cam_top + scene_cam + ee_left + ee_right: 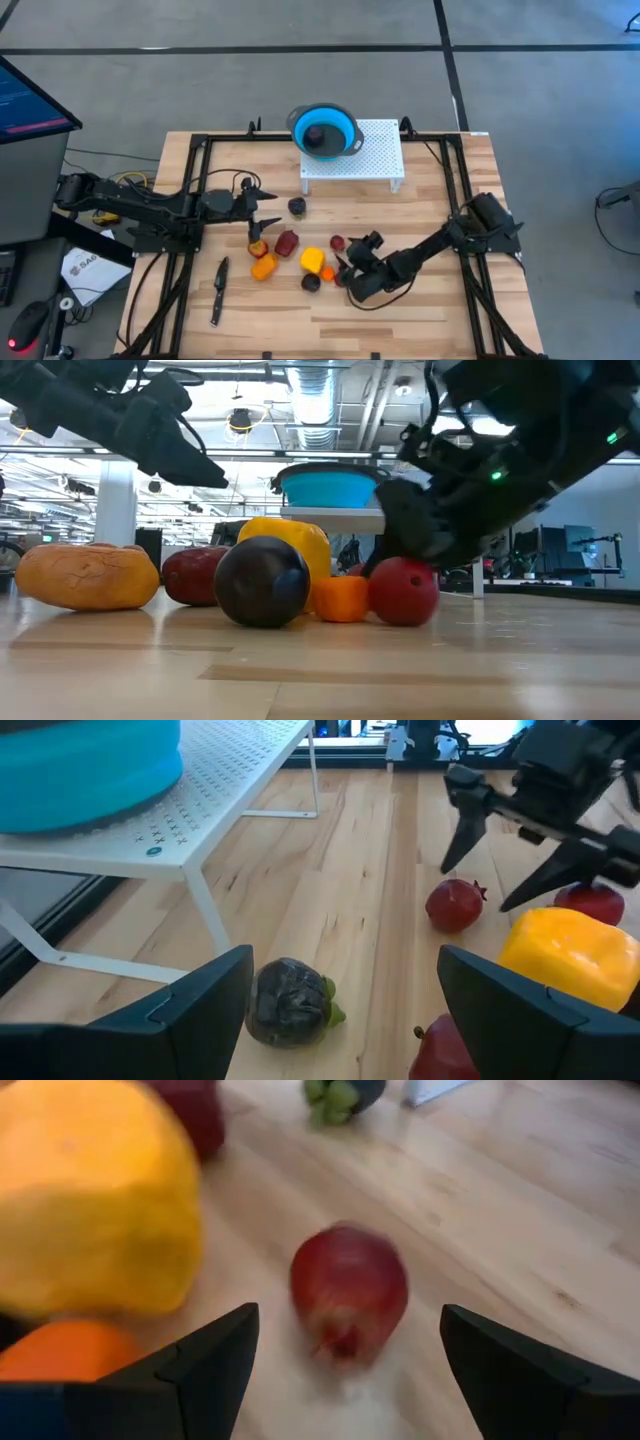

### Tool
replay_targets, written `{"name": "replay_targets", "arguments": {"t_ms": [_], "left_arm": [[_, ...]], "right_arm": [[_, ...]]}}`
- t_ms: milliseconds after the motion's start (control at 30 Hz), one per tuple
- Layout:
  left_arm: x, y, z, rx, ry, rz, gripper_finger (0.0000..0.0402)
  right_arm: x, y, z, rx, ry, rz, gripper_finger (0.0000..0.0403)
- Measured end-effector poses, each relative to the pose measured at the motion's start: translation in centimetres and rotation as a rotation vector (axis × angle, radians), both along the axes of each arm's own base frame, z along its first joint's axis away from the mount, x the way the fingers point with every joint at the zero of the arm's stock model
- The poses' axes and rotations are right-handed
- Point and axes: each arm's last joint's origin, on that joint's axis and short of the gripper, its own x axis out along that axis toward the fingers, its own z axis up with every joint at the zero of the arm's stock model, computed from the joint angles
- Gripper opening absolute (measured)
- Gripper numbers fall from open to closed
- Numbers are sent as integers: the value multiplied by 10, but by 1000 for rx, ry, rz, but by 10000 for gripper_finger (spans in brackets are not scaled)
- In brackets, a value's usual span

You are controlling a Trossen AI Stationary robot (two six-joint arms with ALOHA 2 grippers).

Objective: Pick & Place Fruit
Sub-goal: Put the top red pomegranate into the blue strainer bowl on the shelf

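Blurred red fruit (348, 1292) before right gripper (345, 1370)

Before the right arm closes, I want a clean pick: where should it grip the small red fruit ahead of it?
Grip the small red fruit across its round middle, coming from the right gripper side, where table is bare. The yellow fruit crowds one flank, so keep the open fingers centred.
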Motion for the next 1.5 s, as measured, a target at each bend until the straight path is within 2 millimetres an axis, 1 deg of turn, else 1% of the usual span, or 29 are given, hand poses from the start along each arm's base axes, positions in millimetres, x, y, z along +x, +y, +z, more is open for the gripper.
{"name": "replay_targets", "arguments": {"t_ms": [100,233,333,567,700,833,967,1100,1167,1300,1367,1500], "left_arm": [[0,0,1,0,-6,0,309],[0,0,1,0,-9,0,309],[0,0,1,0,-10,0,309],[0,0,1,0,-11,0,309],[0,0,1,0,-11,0,309],[0,0,1,0,-11,0,309],[0,0,1,0,-11,0,309],[0,0,1,0,-11,0,309],[0,0,1,0,-11,0,309],[0,0,1,-7,-13,3,309],[0,0,1,-7,-13,2,309],[0,0,1,-7,-14,3,309]], "right_arm": [[4,-5,-7,-1,-29,-57,306],[2,-13,-17,-41,32,-65,300],[7,-16,-12,-24,0,-78,286],[10,-24,-13,-41,45,-60,261],[13,-29,-14,-27,93,-19,243],[13,-29,-14,-39,119,5,212],[12,-26,-14,-45,127,27,184],[10,-18,-11,-32,126,60,182],[8,-14,-5,-17,120,82,190],[5,-5,14,-5,76,118,194],[3,-2,30,-3,47,144,188],[2,1,72,17,-13,227,178]]}}
